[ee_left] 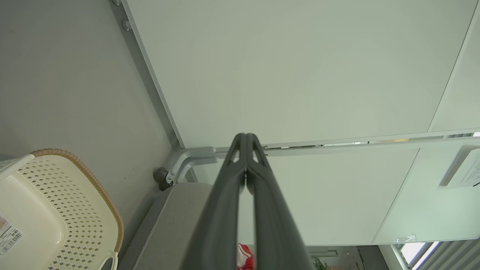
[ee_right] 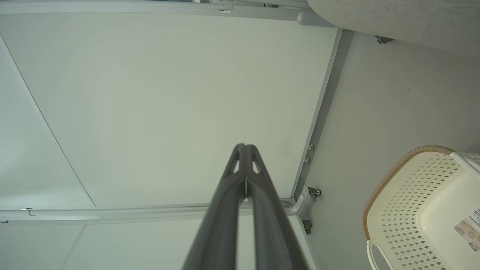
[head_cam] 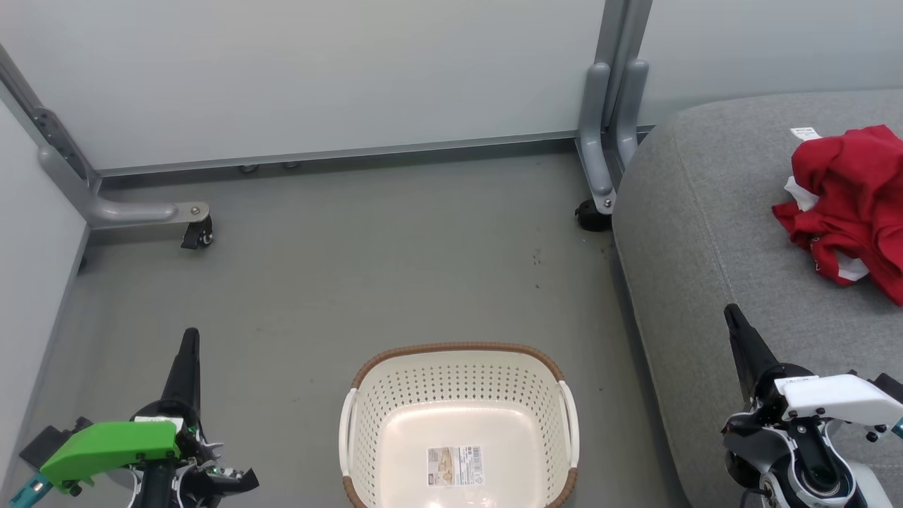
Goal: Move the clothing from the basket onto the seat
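One broad grey seat (head_cam: pixel 705 233) spreads beneath and ahead of the right claw (head_cam: pixel 734 317); the cream basket (head_cam: pixel 458 348), nothing inside, sits between it and the left claw (head_cam: pixel 190 342); red clothing (head_cam: pixel 853 190) lies heaped on the seat, beyond the right claw's tips. Both claws are pinched closed, holding nothing (the moving looks done, so no further reach seems needed)

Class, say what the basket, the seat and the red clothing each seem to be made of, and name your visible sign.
Basket: probably moulded plastic, cream, slightly glossy; regular punched holes, brown woven-look rim. Seat: grey upholstery fabric, matt; fine weave and a stitched seam. Clothing: soft red cloth, exact fibre unclear; it lies crumpled in folds.
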